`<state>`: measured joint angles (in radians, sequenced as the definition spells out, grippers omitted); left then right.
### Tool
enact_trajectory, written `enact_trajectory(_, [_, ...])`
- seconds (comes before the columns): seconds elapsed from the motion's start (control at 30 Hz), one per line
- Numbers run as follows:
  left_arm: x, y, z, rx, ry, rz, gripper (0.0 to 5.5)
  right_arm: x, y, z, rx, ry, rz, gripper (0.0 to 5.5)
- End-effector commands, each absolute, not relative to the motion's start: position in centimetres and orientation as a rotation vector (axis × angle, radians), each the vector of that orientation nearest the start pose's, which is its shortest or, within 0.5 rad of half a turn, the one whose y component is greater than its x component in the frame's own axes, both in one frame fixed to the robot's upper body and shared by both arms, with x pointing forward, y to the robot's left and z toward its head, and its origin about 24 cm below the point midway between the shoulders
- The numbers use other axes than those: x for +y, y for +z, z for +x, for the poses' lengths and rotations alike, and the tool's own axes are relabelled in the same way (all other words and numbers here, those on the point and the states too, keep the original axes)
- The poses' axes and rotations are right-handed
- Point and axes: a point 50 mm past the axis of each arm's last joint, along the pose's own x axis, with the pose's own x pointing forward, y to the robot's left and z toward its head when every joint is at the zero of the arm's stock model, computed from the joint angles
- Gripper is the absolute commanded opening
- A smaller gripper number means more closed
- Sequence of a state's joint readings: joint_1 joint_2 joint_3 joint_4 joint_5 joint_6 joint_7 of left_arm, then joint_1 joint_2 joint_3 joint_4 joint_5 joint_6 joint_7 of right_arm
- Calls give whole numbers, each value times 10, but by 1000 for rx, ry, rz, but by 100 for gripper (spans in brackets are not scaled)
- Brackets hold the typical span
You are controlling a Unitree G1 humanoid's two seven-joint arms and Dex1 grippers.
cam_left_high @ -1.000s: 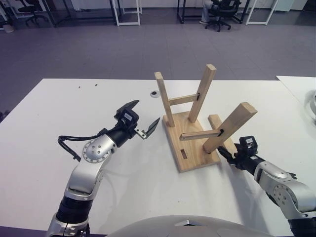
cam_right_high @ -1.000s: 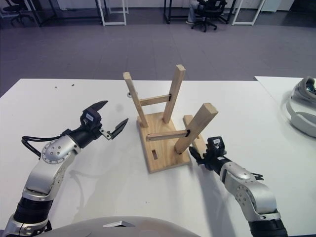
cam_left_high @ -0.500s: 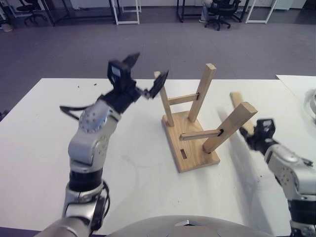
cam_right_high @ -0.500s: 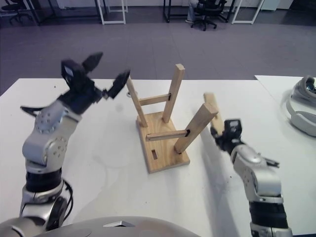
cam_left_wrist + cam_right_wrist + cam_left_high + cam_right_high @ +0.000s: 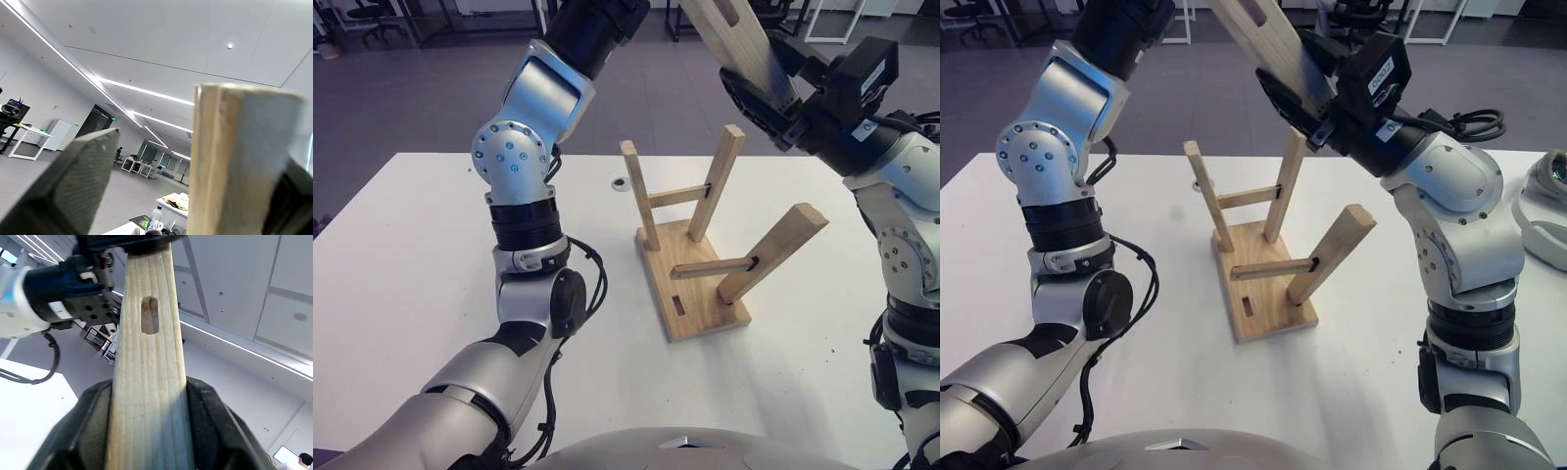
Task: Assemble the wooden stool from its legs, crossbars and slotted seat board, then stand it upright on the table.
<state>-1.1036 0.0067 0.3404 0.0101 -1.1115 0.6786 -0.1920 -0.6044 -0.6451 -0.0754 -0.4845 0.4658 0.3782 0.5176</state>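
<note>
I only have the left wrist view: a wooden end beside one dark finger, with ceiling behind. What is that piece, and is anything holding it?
Observer: It's a loose stool leg. The right gripper is shut on it, high above the table.
Operator: Where's the rest of the stool?
Observer: The seat board lies flat on the table with three legs already in it.
Operator: Is there a place left for this one?
Observer: Yes, one slot near the board's front edge has nothing in it.
</note>
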Motion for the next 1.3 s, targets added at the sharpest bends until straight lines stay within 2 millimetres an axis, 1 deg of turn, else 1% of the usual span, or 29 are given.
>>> enact_trajectory(0.03, [82, 342, 307, -425, -1082, -857, 333, -151, 295, 257, -644, 755, -458, 207])
enact_trajectory(0.17, [80, 337, 305, -382, -1095, -843, 262, -154, 297, 256, -651, 737, -475, 207])
enact_trajectory(0.2, [80, 336, 305, -377, -1093, -842, 255, -154, 298, 256, -653, 736, -477, 207])
enact_trajectory(0.33, [79, 333, 303, -362, -1082, -828, 182, -155, 300, 257, -656, 735, -484, 207])
enact_trajectory(0.43, [79, 333, 302, -363, -1079, -827, 110, -154, 299, 257, -652, 741, -495, 207])
enact_trajectory(0.53, [78, 333, 300, -365, -1075, -824, 103, -153, 298, 258, -646, 742, -502, 207])
enact_trajectory(0.57, [78, 332, 300, -366, -1069, -832, 103, -152, 298, 259, -641, 743, -505, 244])
enact_trajectory(0.6, [79, 332, 300, -368, -1061, -839, 103, -152, 297, 260, -637, 743, -508, 265])
enact_trajectory(0.67, [88, 330, 303, -383, -1002, -856, 103, -152, 297, 261, -629, 738, -506, 307])
enact_trajectory(0.73, [108, 326, 304, -407, -932, -878, 103, -160, 306, 261, -634, 711, -381, 342])
enact_trajectory(0.8, [134, 318, 294, -416, -887, -881, 103, -183, 315, 263, -622, 632, -214, 391])
enact_trajectory(0.83, [148, 309, 286, -404, -861, -872, 103, -199, 310, 267, -574, 576, -142, 395])
enact_trajectory(0.87, [161, 299, 276, -383, -825, -845, 103, -217, 297, 273, -496, 518, -82, 395])
enact_trajectory(0.9, [169, 291, 269, -359, -797, -827, 103, -229, 282, 276, -420, 480, -43, 395])
enact_trajectory(0.93, [174, 284, 263, -338, -772, -811, 103, -237, 267, 277, -352, 468, -9, 395])
enact_trajectory(0.97, [176, 277, 257, -312, -752, -788, 103, -242, 246, 277, -272, 461, 5, 395])
enact_trajectory(1.0, [174, 265, 250, -270, -732, -712, 103, -244, 223, 277, -188, 462, 29, 395])
enact_trajectory(1.03, [169, 247, 244, -207, -708, -643, 103, -245, 199, 275, -110, 452, 47, 395])
enact_trajectory(1.07, [163, 226, 239, -141, -671, -596, 103, -244, 175, 272, -44, 433, 75, 395])
enact_trajectory(1.1, [159, 210, 233, -95, -635, -552, 103, -243, 157, 268, 4, 418, 96, 395])
enact_trajectory(1.17, [161, 184, 221, -52, -518, -515, 103, -238, 123, 256, 93, 383, 135, 395])
enact_trajectory(1.2, [166, 174, 214, -50, -443, -535, 103, -233, 111, 246, 121, 369, 149, 395])
enact_trajectory(1.23, [169, 166, 209, -51, -380, -560, 102, -228, 105, 237, 136, 361, 163, 395])
enact_trajectory(1.3, [173, 160, 198, -92, -274, -658, 102, -210, 98, 219, 147, 364, 211, 395])
